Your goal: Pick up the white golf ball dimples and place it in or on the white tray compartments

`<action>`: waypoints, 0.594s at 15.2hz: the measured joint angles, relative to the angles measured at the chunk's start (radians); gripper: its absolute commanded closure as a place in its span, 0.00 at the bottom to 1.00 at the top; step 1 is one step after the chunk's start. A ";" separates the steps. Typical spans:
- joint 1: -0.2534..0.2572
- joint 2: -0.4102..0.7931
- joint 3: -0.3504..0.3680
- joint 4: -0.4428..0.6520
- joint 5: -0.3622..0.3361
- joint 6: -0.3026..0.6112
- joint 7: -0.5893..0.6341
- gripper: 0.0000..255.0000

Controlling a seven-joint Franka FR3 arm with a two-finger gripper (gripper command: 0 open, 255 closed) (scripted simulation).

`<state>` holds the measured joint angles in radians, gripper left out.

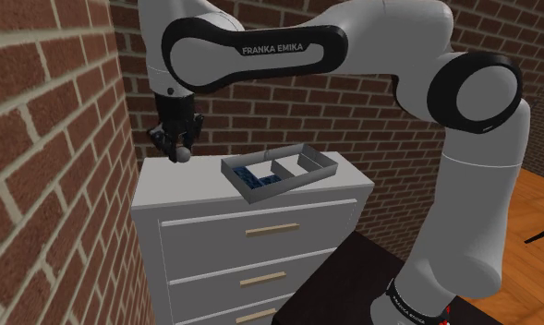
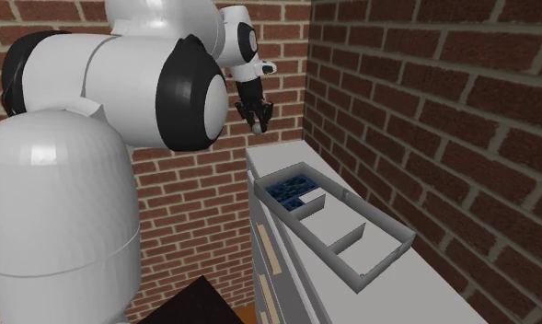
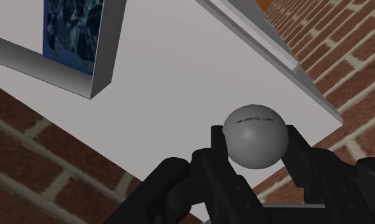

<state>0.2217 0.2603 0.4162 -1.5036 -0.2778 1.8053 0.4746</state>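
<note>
Grey-white golf ball (image 3: 254, 136) is sitting clamped between the black fingers (image 3: 216, 145) of the gripper (image 3: 256, 142). Both pads are pressing on its sides, so the grasp is reading as closed on the ball. No dimples are showing, only a faint dark line across the upper face.

In the shoulder view the gripper (image 1: 178, 152) is pointing down with the ball (image 1: 179, 158) at its tip. It is hanging over the end of the white dresser (image 1: 177, 187) toward that view's left, close to the brick wall (image 1: 48, 185). The second exterior view is showing the gripper (image 2: 257, 121) clear above the dresser top (image 2: 280, 156), not touching it.

Grey tray (image 1: 321, 160) is resting on the same top, toward the shoulder view's right, apart from the ball. One compartment is carrying a blue patterned floor (image 1: 256, 177). The others are looking plain, split by low dividers (image 2: 347, 241).

Wrist view is catching a tray corner (image 3: 84, 81) beside bare dresser top (image 3: 179, 83). The ball is lining up near the top's edge.

Three drawer fronts with pale handles (image 1: 272, 229) are facing the dark stand (image 1: 353, 282).
</note>
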 measured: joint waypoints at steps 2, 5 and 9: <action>-0.025 -0.043 -0.005 -0.044 0.020 0.010 -0.028 1.00; -0.075 -0.134 -0.023 -0.152 0.062 0.046 -0.091 1.00; -0.131 -0.260 -0.060 -0.303 0.117 0.095 -0.186 1.00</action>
<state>0.0907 0.0006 0.3560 -1.8064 -0.1603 1.9004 0.2890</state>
